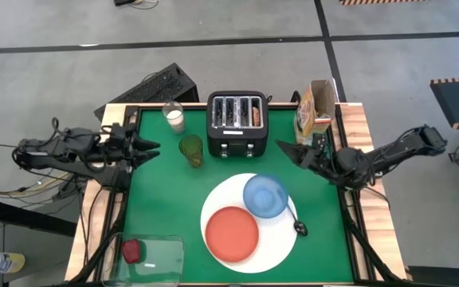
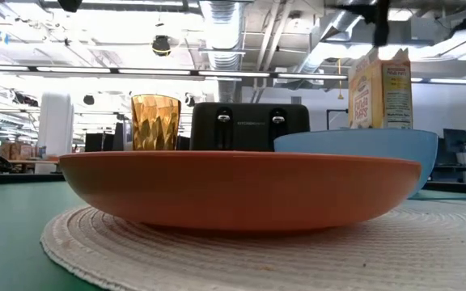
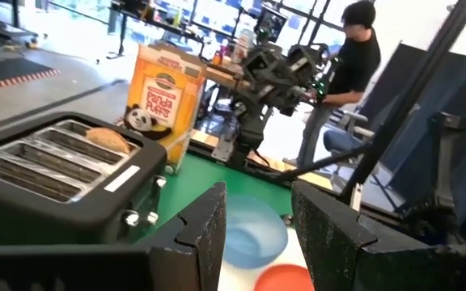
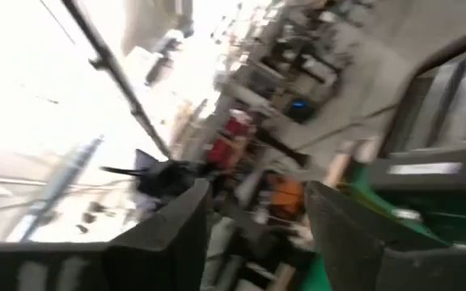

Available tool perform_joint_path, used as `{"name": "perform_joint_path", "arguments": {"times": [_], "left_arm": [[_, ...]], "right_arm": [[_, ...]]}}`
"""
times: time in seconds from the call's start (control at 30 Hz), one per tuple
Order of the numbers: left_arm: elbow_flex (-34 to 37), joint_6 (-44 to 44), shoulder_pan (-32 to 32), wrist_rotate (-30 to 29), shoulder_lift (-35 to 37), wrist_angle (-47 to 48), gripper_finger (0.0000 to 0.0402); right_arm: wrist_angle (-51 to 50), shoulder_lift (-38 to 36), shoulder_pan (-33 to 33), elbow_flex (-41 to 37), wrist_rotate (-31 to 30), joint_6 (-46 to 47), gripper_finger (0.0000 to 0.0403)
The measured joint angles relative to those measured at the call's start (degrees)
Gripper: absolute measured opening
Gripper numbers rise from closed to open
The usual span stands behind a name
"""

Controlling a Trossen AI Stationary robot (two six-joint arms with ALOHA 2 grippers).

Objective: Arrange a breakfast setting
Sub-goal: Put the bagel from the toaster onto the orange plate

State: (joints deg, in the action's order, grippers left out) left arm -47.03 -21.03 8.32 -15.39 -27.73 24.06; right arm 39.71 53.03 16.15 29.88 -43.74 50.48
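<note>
Green cloth covers the table (image 1: 158,215), and the setting sits near its front. On the white plate (image 1: 277,243), which looks woven like a mat in the low view, rest the orange plate (image 1: 232,233) and the blue bowl (image 1: 265,195), touching each other. The spoon (image 1: 300,227) lies on the white plate's right edge. The bowl looks empty, so this part seems done but the food is not yet served. A bagel (image 1: 256,115) still sits in a slot of the toaster (image 1: 237,121). The cereal box (image 1: 313,112) stands open behind, near the right gripper (image 1: 287,150), whose fingers are spread and hold nothing. A red food piece (image 1: 131,251) waits in a clear container (image 1: 154,257) at the front left. The left gripper (image 1: 151,150) hovers at the left edge, fingers also apart and empty. A green glass (image 1: 190,150) and a milk glass (image 1: 174,117) stand near the toaster. The box reads "Panda Puffs" with a panda picture. Other writing is too small to read.
</note>
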Motion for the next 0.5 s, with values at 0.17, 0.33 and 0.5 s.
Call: {"name": "perform_joint_path", "arguments": {"times": [0.17,0.33,0.5], "left_arm": [[-0.02,0.75,0.00,-0.50,0.00,-0.86,0.0128],[-0.02,2.61,0.00,-1.06,0.00,-0.85,0.0128],[-0.02,2.94,0.00,-1.83,0.00,-0.84,0.0128]], "right_arm": [[-2.27,9.27,-1.88,9.47,0.92,-4.95,0.0230],[-19.23,14.34,-6.24,22.64,0.94,-11.70,0.0230],[-47.16,17.59,-13.56,37.46,2.70,-5.95,0.0222]]}}
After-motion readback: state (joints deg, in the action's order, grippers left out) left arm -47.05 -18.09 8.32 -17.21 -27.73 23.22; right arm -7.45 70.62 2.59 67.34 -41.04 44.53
